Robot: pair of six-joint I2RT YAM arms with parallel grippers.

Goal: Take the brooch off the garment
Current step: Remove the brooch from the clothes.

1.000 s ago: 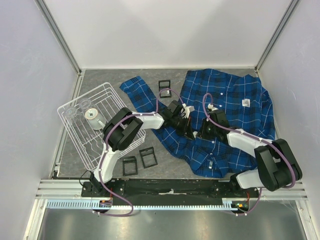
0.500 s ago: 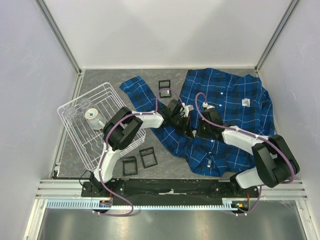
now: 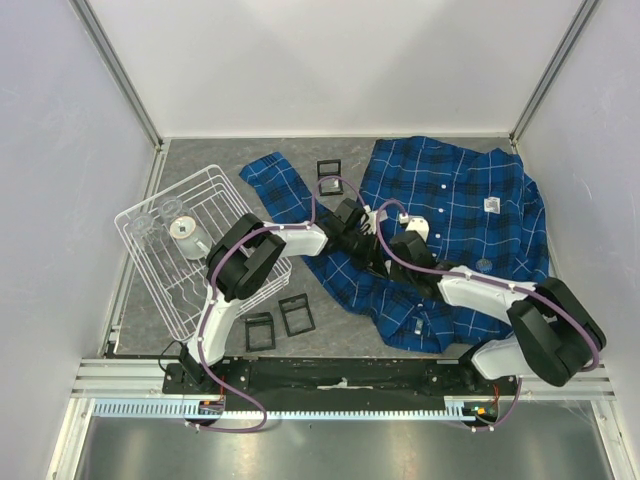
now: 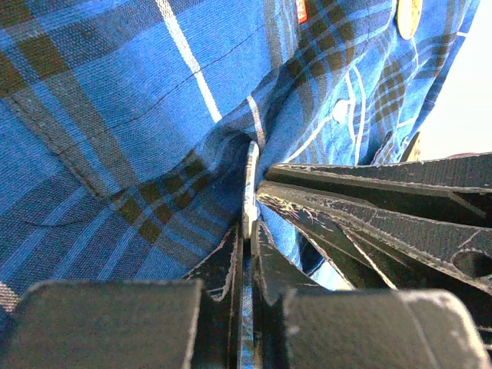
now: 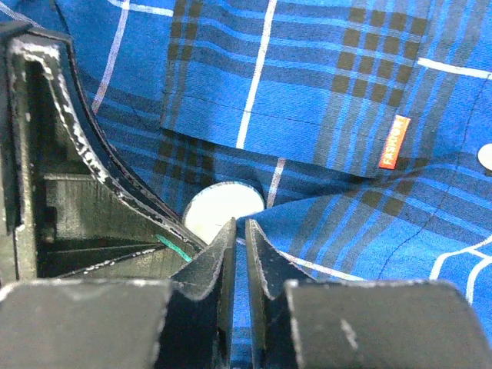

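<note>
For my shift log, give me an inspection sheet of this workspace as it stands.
Surface: grey table.
Job's things: blue plaid garment spread at right, round white brooch against it.
Clutter: wire basket at left; black square frames scattered.
End effectors: left end effector shut on brooch edge; right end effector nearly closed beside it, grip unclear.
Cables: purple cables loop over both arms.
Surroundings: white walls.

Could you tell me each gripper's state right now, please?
Left gripper: closed on the brooch.
Right gripper: nearly closed at the garment; grip unclear.
</note>
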